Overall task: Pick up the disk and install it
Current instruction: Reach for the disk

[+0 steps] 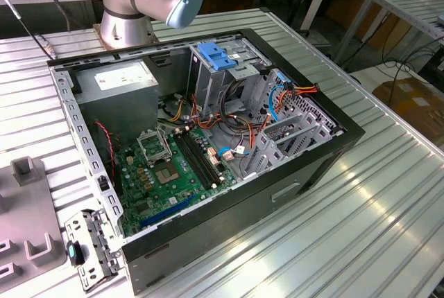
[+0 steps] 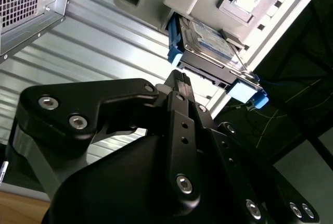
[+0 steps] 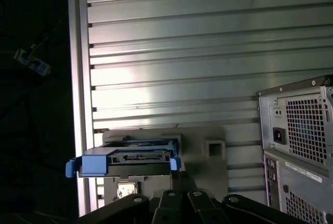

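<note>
Ribbed aluminium table [image 1: 361, 229] carries the open computer case [image 1: 277, 194] and a grey holder [image 3: 208, 146]. The disk [image 3: 138, 157] sits in that holder, near the table edge. The gripper [image 2: 178, 77] hangs just beside it; it is shut and empty. Likely rigid, dense, shock-sensitive: grip across its side edges.

disk [image 2: 208, 40]: silver-grey metal, pale label, bright blue carrier frame on edges. gripper [image 2: 178, 76]: matte black all over, silvery screw heads. table [image 1: 374, 208]: bare aluminium, ribbed stripes, lots of glare. PC case [image 1: 291, 190]: black shell, grey metal inside. motherboard [image 1: 170, 173]: green, black RAM slots. drive cage latch [image 1: 216, 57]: blue. power supply [image 1: 114, 83]: grey, white label. cables [image 1: 303, 91]: red/orange mix. arm joint cap [image 1: 186, 3]: pale blue on silver.
</note>
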Robot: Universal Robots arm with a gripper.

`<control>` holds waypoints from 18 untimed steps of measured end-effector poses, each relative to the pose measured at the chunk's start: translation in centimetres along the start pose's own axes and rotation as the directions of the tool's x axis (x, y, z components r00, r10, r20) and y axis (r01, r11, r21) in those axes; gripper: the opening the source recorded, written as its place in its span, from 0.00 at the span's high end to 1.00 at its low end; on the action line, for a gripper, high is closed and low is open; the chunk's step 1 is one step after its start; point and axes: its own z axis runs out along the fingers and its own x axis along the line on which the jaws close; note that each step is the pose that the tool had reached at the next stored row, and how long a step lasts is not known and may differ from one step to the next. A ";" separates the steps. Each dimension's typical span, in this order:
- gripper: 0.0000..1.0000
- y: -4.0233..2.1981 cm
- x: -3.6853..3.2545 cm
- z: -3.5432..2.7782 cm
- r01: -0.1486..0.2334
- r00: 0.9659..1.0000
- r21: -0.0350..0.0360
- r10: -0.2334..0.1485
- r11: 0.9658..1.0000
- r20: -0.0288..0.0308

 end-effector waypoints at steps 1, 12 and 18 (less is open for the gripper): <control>0.89 0.00 0.21 0.01 0.000 1.000 0.000 0.000 1.000 0.000; 0.89 0.42 3.89 0.21 0.000 1.000 0.000 0.000 1.000 0.000; 0.89 0.19 7.29 0.46 0.000 1.000 0.000 0.000 1.000 0.000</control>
